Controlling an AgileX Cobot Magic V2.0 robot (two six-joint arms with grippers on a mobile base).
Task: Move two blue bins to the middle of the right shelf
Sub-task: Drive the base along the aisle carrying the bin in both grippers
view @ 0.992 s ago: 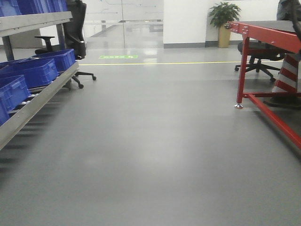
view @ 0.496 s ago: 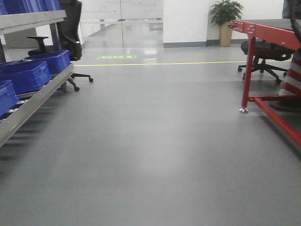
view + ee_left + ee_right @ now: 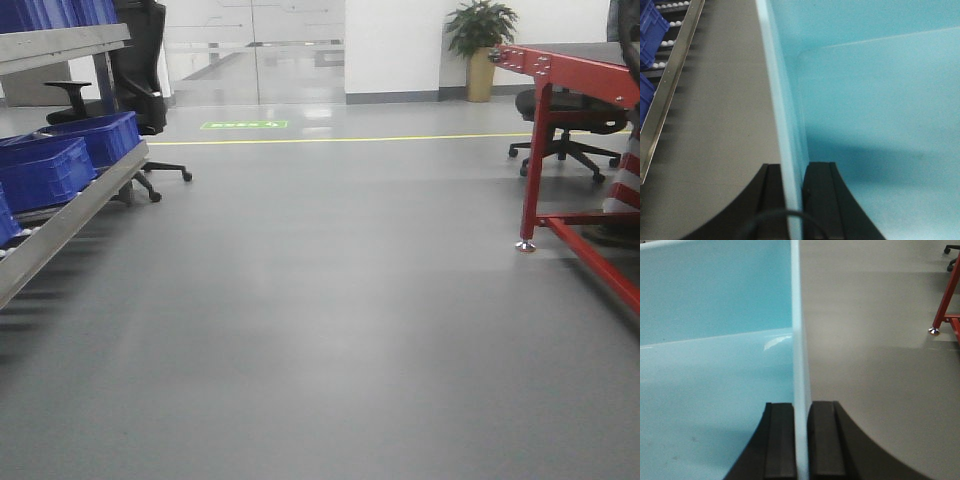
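Squarely, left tool (image 3: 791, 175) and right tool (image 3: 801, 412) pinch opposite blue bin (image 3: 880, 125) walls.

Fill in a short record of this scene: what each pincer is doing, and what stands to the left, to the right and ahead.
Left pincer: shut on the left wall of a pale blue bin
Right pincer: shut on the bin's right wall
Left side: metal rack holding dark blue bins
Right side: red table
Ahead: grey floor, potted plant by the far wall
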